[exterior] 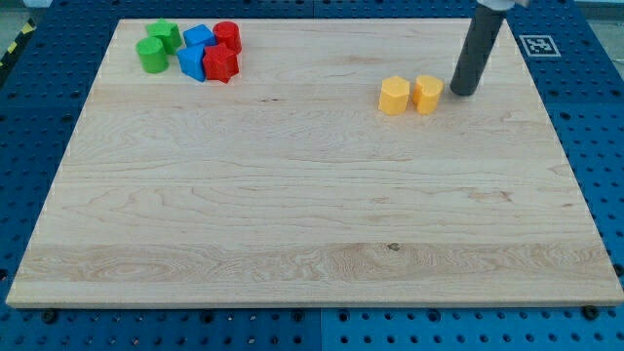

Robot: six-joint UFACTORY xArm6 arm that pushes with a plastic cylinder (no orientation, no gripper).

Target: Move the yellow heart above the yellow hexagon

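Camera view: wooden board (pixel 292 195), blue pegboard (pixel 585 78).

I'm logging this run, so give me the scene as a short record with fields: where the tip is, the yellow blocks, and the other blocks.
tip: my tip rests just right of the yellow pair
yellow heart: right one of the pair, nearest the tip
yellow hexagon: beside the heart, on its left
other blocks: two green, two blue, two red, clustered at the board's top left
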